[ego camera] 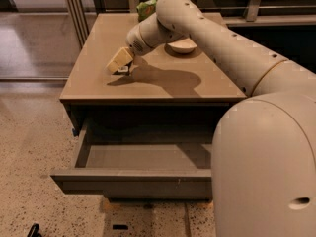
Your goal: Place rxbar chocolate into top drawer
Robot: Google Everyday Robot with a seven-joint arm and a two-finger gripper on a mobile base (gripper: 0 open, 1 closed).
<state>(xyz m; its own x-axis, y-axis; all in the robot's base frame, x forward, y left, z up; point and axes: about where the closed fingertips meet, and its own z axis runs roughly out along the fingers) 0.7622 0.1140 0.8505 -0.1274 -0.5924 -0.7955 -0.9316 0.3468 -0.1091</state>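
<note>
The rxbar chocolate (pixel 124 69) lies on the left part of the cabinet top (pixel 98 43). Only a small black and white end of it shows under the gripper. My gripper (pixel 117 63) is over the bar, reaching in from the right and covering most of it. The top drawer (pixel 128 181) is pulled open below the cabinet top, and its grey-brown inside looks bare.
A green snack bag (pixel 145 6) sits at the back edge of the cabinet top. A white bowl (pixel 183 46) stands behind my arm at the middle right. My arm and body fill the right side. Speckled floor lies to the left.
</note>
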